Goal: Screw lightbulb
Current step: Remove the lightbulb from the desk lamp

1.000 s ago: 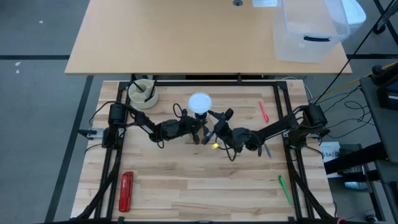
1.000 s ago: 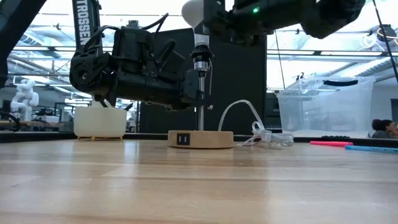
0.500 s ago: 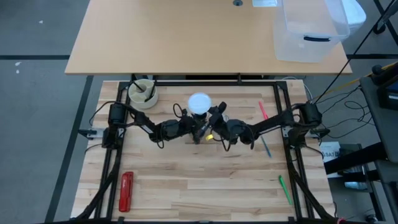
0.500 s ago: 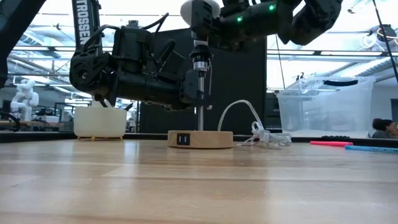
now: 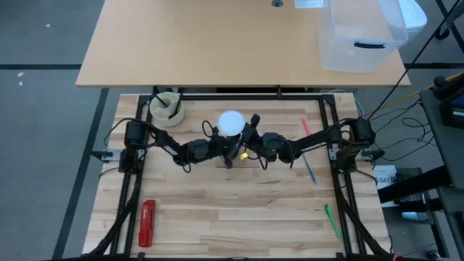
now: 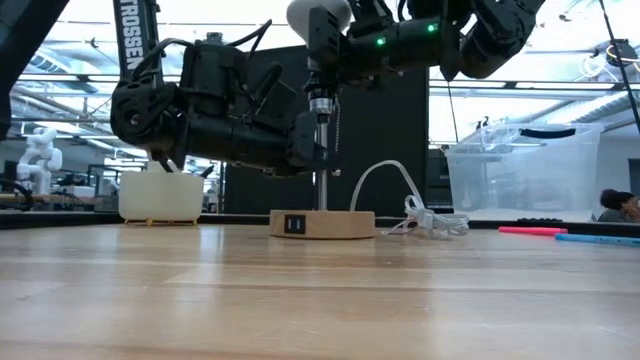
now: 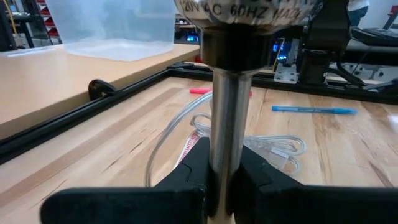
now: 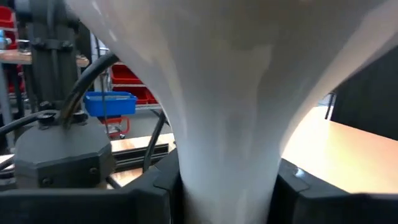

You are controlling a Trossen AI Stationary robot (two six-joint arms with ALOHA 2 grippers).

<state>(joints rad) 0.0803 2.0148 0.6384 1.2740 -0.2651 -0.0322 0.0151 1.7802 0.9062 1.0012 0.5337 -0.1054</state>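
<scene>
The white lightbulb stands upright on top of a lamp stand: black socket, metal pole and round wooden base, which rests on the table. My left gripper is shut on the pole below the socket. My right gripper is shut on the bulb, at the neck below the dome. In the right wrist view the bulb's tapering white neck fills the frame between the fingers. My left gripper pinches the metal pole between its two fingers, below the socket. The fingers come level from the table's left side and lie across the pole. The pole stands upright with its wooden base on the table. My right gripper pinches the bulb's narrowing neck below the dome, with one finger on each side. The fingers come roughly level from the table's right side. The bulb stands upright on the socket.
A white bowl stands at the far left. A red tool lies near left. A pink pen, a blue pen and a green pen lie on the right. The lamp's clear cord coils beside the base.
My right gripper has moved toward the table's far edge and in toward the bulb, and it has turned as it went. The bulb, the stand and my left gripper have stayed in place.
</scene>
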